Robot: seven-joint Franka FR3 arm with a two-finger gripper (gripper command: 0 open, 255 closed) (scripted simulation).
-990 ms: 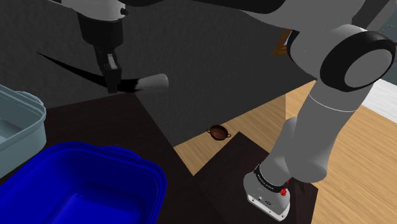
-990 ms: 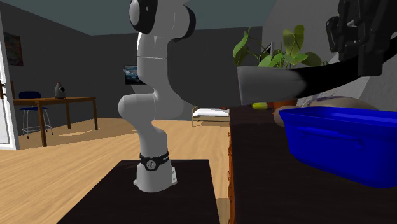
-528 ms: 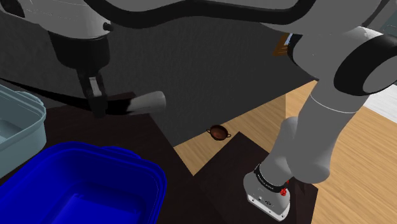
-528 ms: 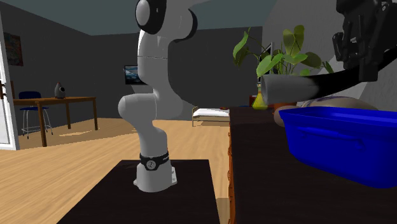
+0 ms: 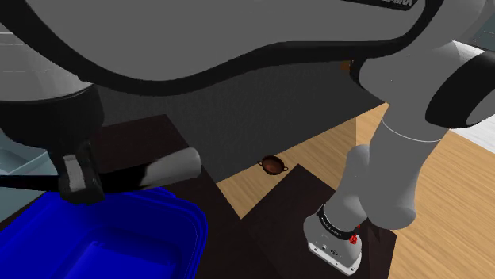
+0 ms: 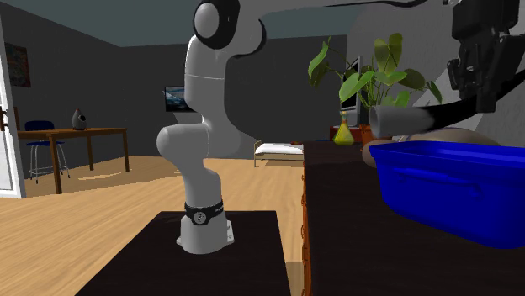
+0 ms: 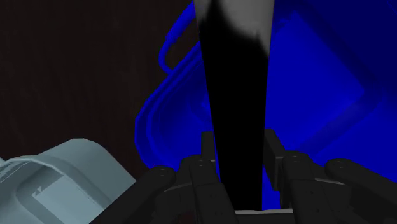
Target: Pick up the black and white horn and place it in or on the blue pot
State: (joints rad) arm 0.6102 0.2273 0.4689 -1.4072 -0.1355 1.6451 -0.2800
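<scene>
Black along its shaft and whitish at its wide end, the horn [image 5: 139, 174] is hanging level over the blue pot [image 5: 170, 210] on the counter [image 6: 353, 235], since we are clamping it in our gripper [image 7: 240, 145] so it can drop inside.

No word or number can be read for certain. White lettering stands on the arm's upper link [image 5: 394, 5] at the top edge of the shoulder view, cut off and illegible. The dark band [image 6: 210, 208] round the arm's foot bears a small round white emblem in the second exterior view and faint white marks in the shoulder view, all too small to make out.
</scene>
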